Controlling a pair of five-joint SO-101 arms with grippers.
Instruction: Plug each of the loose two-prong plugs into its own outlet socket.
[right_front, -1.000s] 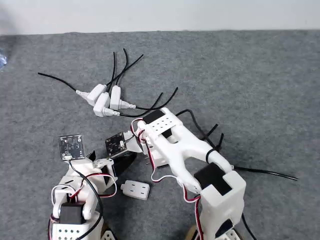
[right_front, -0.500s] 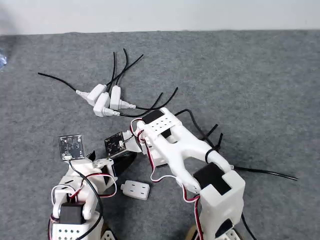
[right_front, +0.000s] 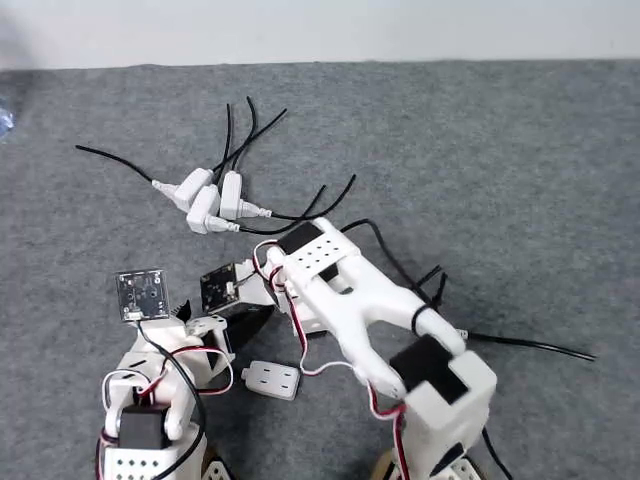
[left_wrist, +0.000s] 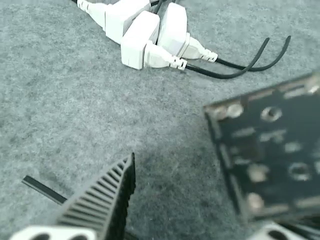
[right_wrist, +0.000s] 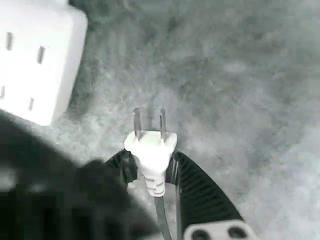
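My right gripper is shut on a white two-prong plug. Its prongs point at the carpet, a short way from the corner of a white outlet block. In the high view that block lies between the two arm bases, just near of the right gripper. The plug's black cable trails off to the right. My left gripper hangs low beside it; one ribbed finger shows, with nothing against its tip. Three more white blocks with plugs in them lie farther back.
Black cable ends fan out behind the three plugged blocks. The right arm's camera board hangs close in front of my left gripper. A thin black cable end lies by the left finger. Grey carpet covers the table.
The right arm's wrist has shifted a little to the left and nearer, carrying the plug with it. The left arm has kept still.
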